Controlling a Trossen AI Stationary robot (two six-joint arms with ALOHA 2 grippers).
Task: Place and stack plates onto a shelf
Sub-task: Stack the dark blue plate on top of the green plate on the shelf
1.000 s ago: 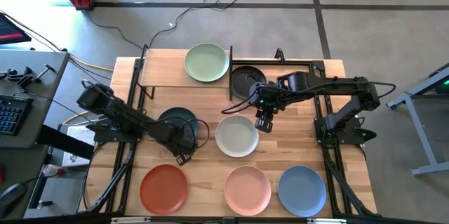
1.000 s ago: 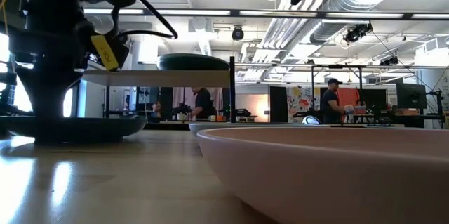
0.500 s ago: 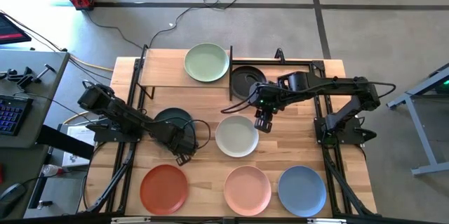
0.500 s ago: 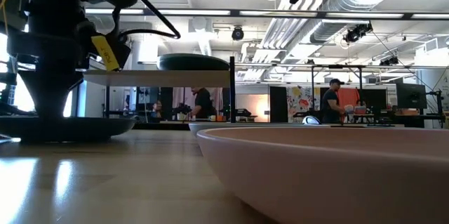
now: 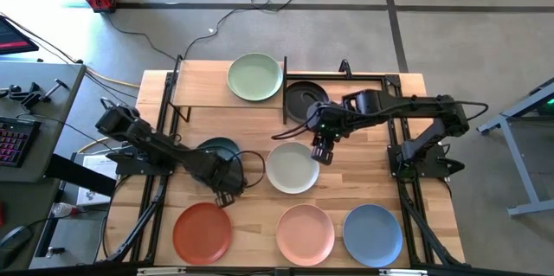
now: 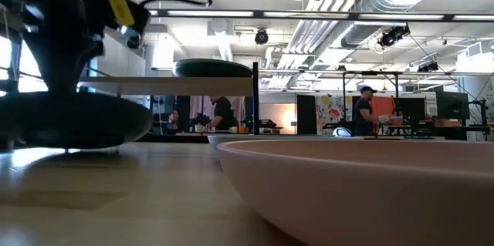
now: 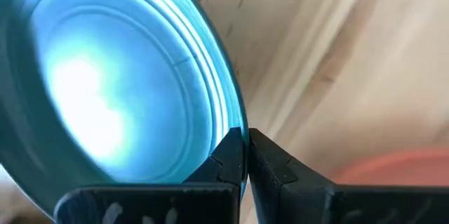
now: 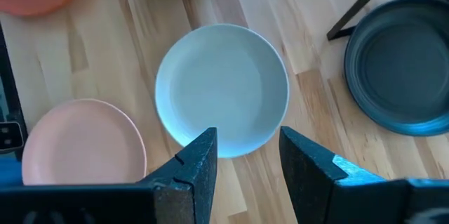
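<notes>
My left gripper (image 5: 228, 186) is shut on the dark teal plate (image 5: 215, 149), which hangs clear of the table in the low view (image 6: 69, 119). My right gripper (image 5: 319, 150) hovers open above the off-white plate (image 5: 292, 168), whose rim shows between its fingers (image 8: 221, 90). The pale green plate (image 5: 255, 77) rests flat on the shelf's light-wood board (image 5: 201, 86). A charcoal plate (image 5: 306, 101) lies just right of that board, inside the black frame. The terracotta (image 5: 202, 233), pink (image 5: 305, 234) and blue (image 5: 372, 234) plates lie flat along the near edge. My left gripper pinches the dark teal plate's rim (image 7: 233, 120) between its two fingers, at the plate's near-right edge. The fingers reach down from above at the table's left side. The plate is lifted clear of the table and sits tilted, its shadow on the wood below.
Black frame uprights (image 5: 344, 68) stand at the shelf's right end, close to my right arm. The pink plate's rim (image 6: 363, 176) fills the low view's foreground. The left half of the shelf board is bare. People stand in the room beyond the table.
My left gripper has gone up with the dark teal plate: a second ago the plate lay on the table, now it hangs tilted and clear of it. My right gripper has edged slightly toward the table's left, staying open over the off-white plate.
</notes>
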